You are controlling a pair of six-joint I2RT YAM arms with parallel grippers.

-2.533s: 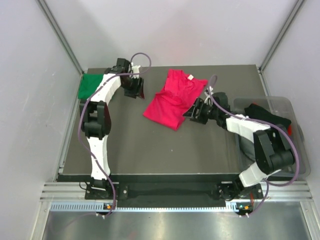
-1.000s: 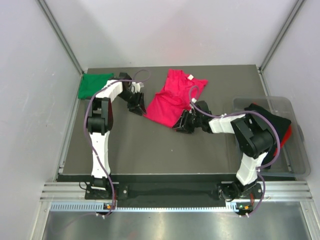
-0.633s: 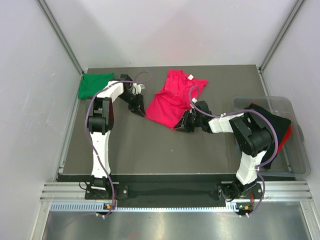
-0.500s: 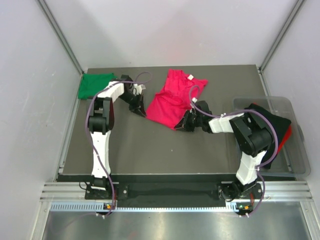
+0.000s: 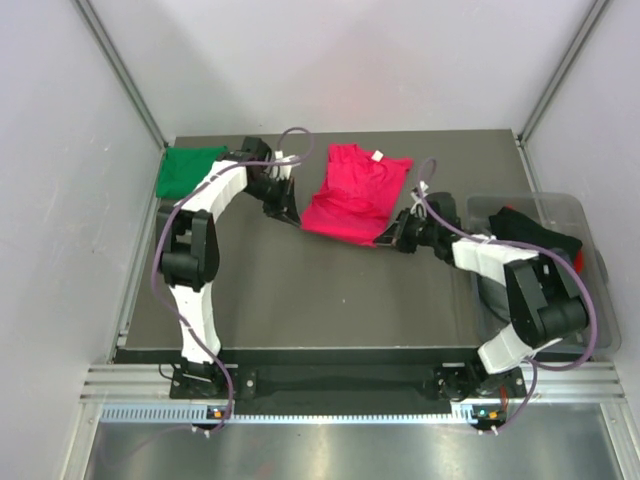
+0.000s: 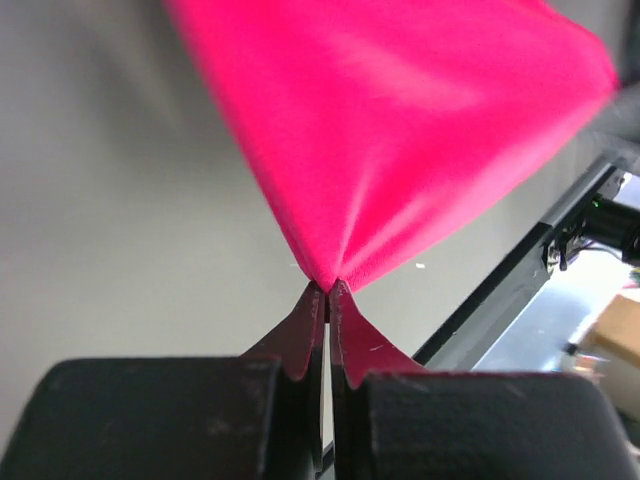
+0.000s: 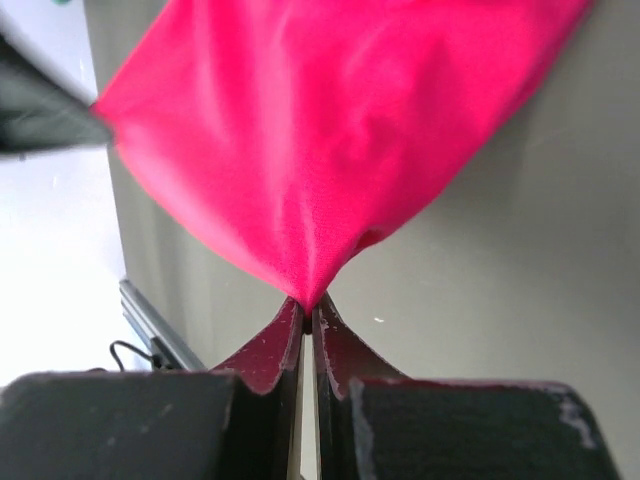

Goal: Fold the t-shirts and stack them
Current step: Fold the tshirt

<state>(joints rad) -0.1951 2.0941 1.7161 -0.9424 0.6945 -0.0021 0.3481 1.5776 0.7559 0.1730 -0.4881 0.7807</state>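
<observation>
Crimson-pink t-shirt [image 5: 355, 195] lies far-centre on the table [image 5: 300, 290], its near corners clamped by the left gripper [image 5: 292, 214] and right gripper [image 5: 386, 238]; such thin pinches might slip under tension, spoiling the fold.

A robotics lab test cell; plain white panels [image 5: 350, 60] close in a dark grey table [image 5: 330, 300], framed by aluminium struts [image 5: 125, 70]; a left arm [image 5: 195, 310] and right arm [image 5: 482, 255] are bolted to a slotted metal rail [image 5: 330, 380]; a clear plastic bin [image 5: 598, 300] stands beside them.
</observation>
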